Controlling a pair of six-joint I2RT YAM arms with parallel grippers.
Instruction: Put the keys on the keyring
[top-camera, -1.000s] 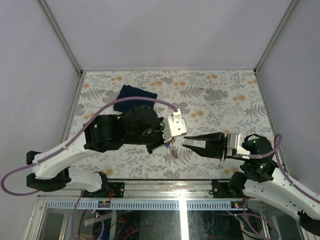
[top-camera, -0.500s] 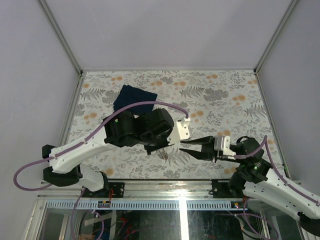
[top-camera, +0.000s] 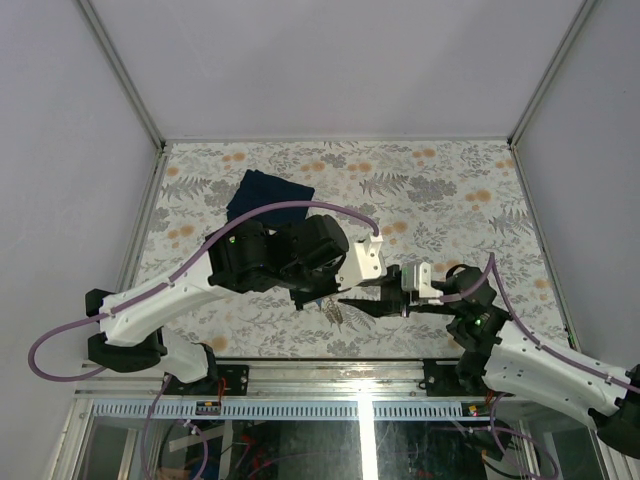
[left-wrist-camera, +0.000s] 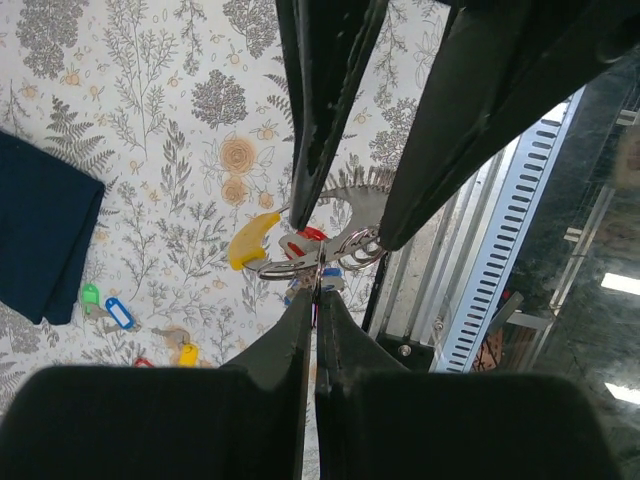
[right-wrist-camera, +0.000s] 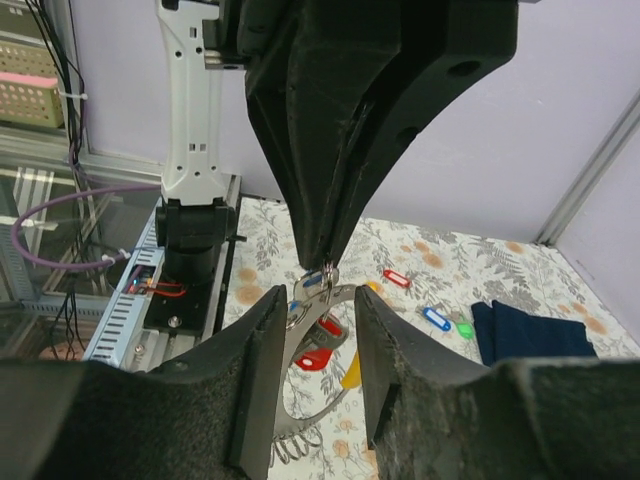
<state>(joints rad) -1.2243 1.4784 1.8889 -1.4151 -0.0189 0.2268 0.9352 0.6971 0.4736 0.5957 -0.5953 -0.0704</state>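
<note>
Here the thin grey keyring (left-wrist-camera: 350, 246) carries yellow- and red-tagged keys (left-wrist-camera: 252, 240).

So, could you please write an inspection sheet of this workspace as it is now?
Surface: floral table.
Job's things: ring held in the air, with keys on it, red and yellow among them; loose keys lie near the cloth.
Clutter: blue cloth.
Hands: left hand shut on the ring; right hand open around it.
Cables: purple cable on each arm.
Surroundings: pale walls, metal frame.
</note>
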